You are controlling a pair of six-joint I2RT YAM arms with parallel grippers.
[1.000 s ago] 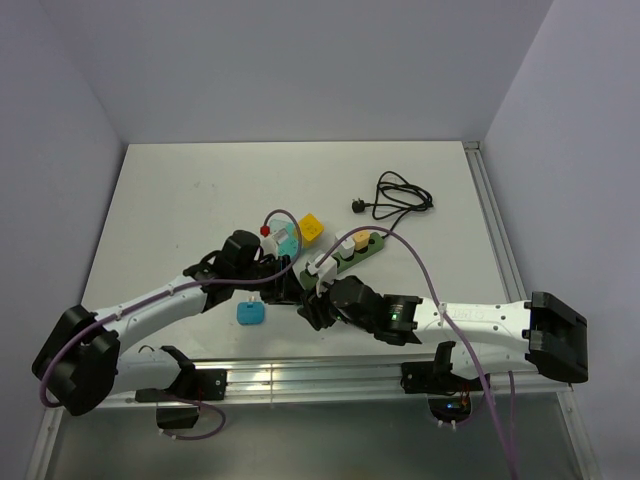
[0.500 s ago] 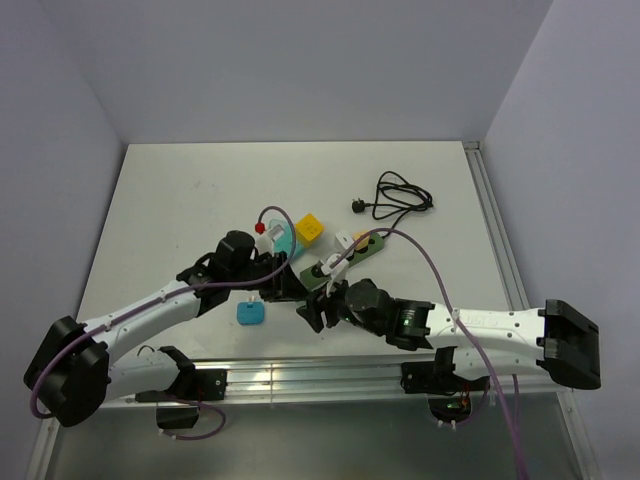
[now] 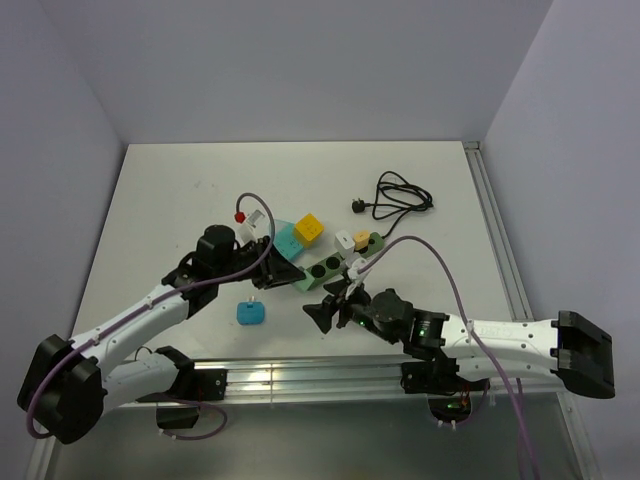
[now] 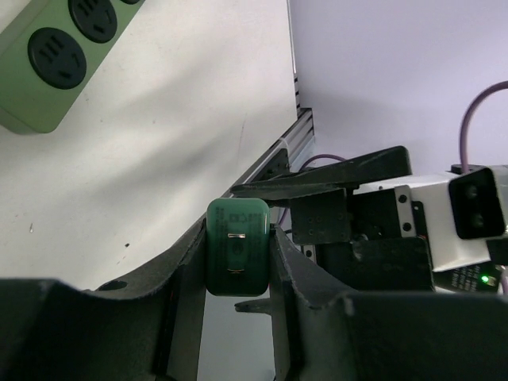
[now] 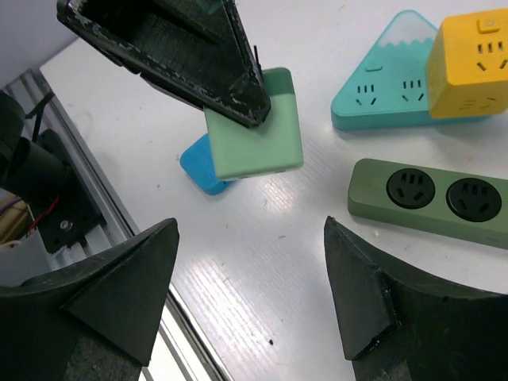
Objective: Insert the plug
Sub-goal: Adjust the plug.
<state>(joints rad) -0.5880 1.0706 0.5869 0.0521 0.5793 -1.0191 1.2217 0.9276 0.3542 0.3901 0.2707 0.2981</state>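
**Green plug held just left of the strip's near end**

Nearest, the right hand (image 3: 324, 312) stands open and empty, with a small blue adapter (image 3: 250, 312) to its left. Just beyond, the left hand (image 3: 282, 272) is clamped on the green plug (image 4: 236, 248). The green power strip (image 3: 338, 262) lies just to the plug's right, its long axis running near-left to far-right, so the left arm looks better placed. Farther across the white tabletop (image 3: 170, 200) sit a teal triangular socket (image 3: 287, 240), a yellow cube socket (image 3: 310, 228) and a black cable (image 3: 402, 195).
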